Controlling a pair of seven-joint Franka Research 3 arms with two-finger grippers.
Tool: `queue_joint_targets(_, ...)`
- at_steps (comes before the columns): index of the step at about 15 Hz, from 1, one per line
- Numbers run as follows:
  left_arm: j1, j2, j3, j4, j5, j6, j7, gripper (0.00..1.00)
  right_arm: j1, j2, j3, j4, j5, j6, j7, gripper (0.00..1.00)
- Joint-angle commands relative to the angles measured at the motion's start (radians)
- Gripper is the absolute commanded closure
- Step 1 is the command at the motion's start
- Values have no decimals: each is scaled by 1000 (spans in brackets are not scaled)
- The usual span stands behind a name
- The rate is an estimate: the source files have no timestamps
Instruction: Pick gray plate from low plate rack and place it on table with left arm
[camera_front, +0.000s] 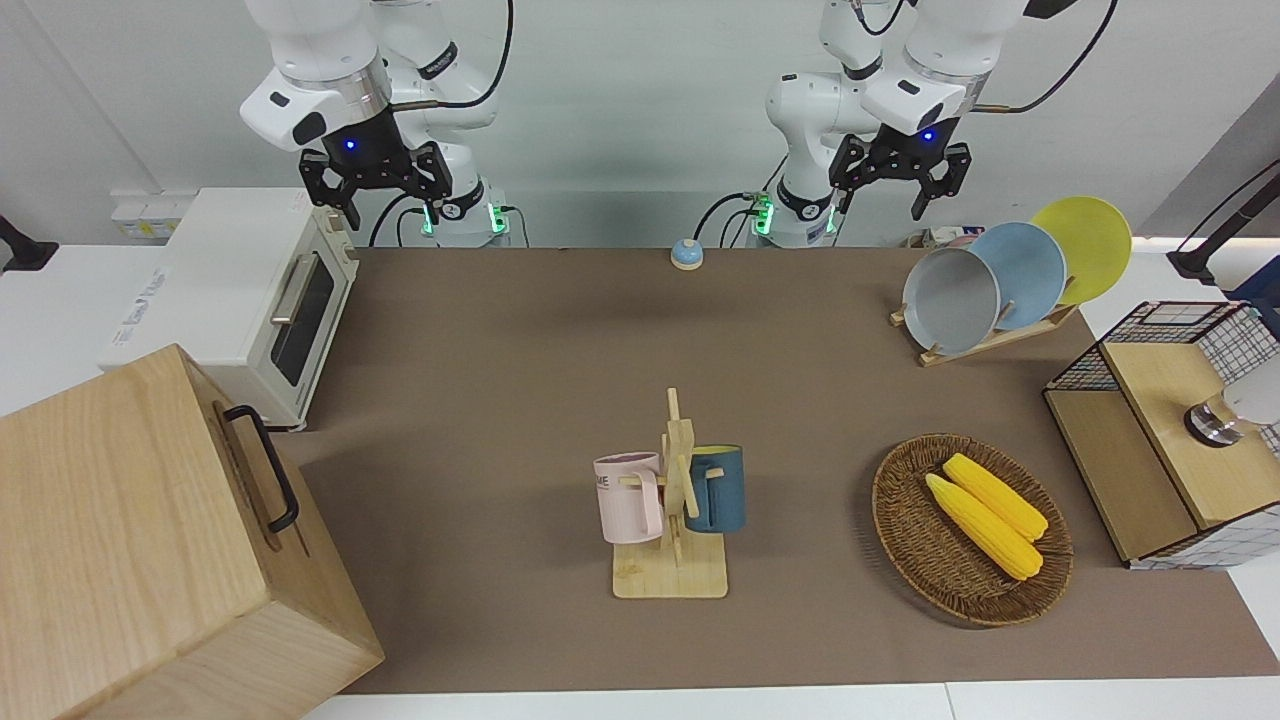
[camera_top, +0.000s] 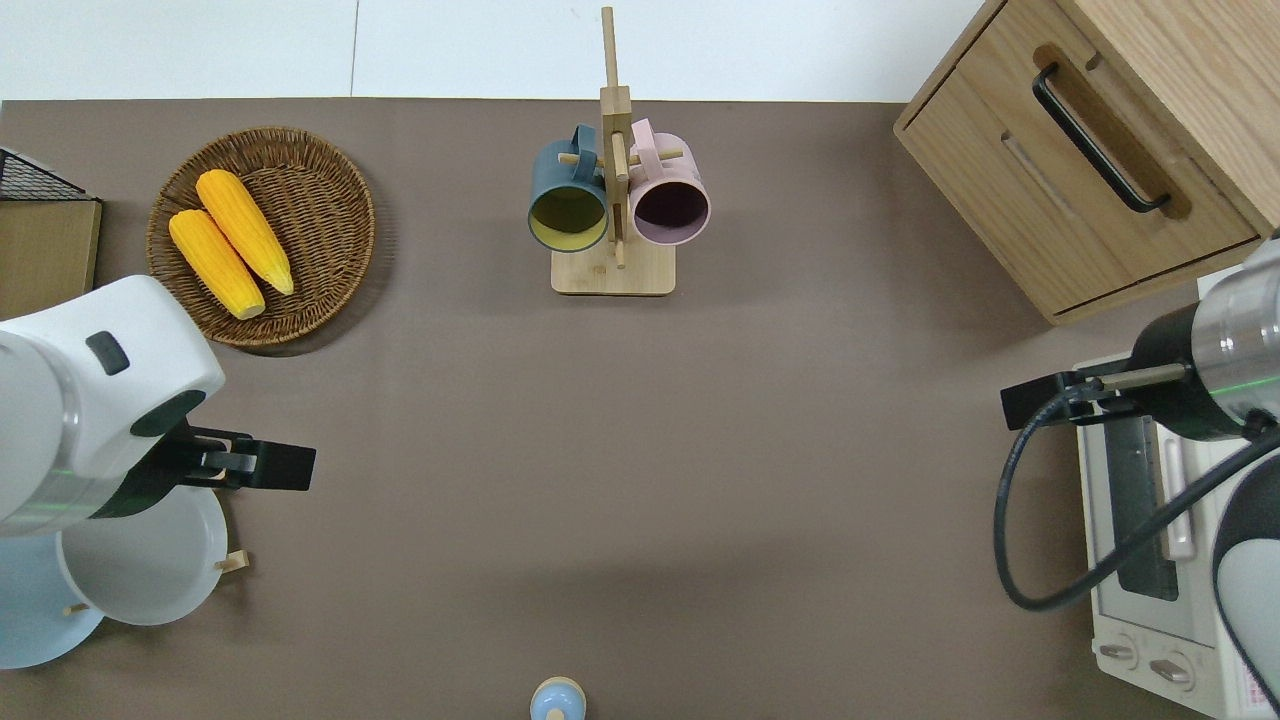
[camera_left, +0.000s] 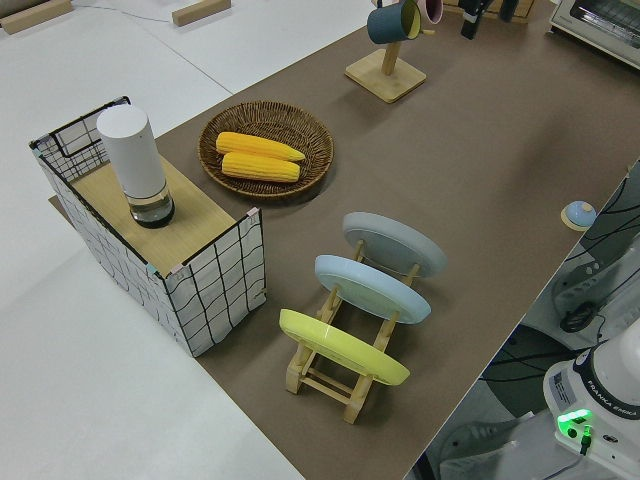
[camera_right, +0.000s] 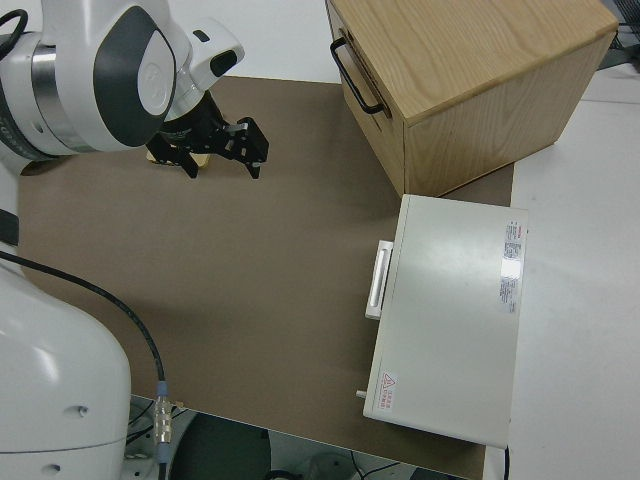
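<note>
The gray plate (camera_front: 948, 302) leans in the slot of the low plate rack (camera_front: 985, 343) farthest from the robots, at the left arm's end of the table (camera_front: 520, 350). It also shows in the overhead view (camera_top: 140, 565) and the left side view (camera_left: 395, 243). My left gripper (camera_front: 900, 188) is open and empty, up in the air over the gray plate's rim (camera_top: 215, 463). My right gripper (camera_front: 375, 195) is open, empty and parked.
A sky-blue plate (camera_front: 1030, 268) and a yellow plate (camera_front: 1088, 245) stand in the same rack. A wicker basket (camera_front: 890, 500) with two corn cobs, a wire crate (camera_front: 1160, 330), a mug stand (camera_front: 675, 500), a toaster oven (camera_front: 250, 290), a wooden cabinet (camera_front: 130, 540) and a small bell (camera_front: 687, 254) are on the table.
</note>
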Motion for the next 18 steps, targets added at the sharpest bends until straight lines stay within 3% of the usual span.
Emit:
queue_joint_targets(1,-9,-1,5,-18,-14,7,11,0,-10,-2,6,6,10,-13,-1,13)
queue_joint_targets(12,2,-7,16,-44,-17,-19,12,0,-10,-2,6,6,10,-13,0,11)
queue_joint_targets(18,29,-13,102,-55,-7,-8,75,0,-10,-2,6,6,10,-13,0,13)
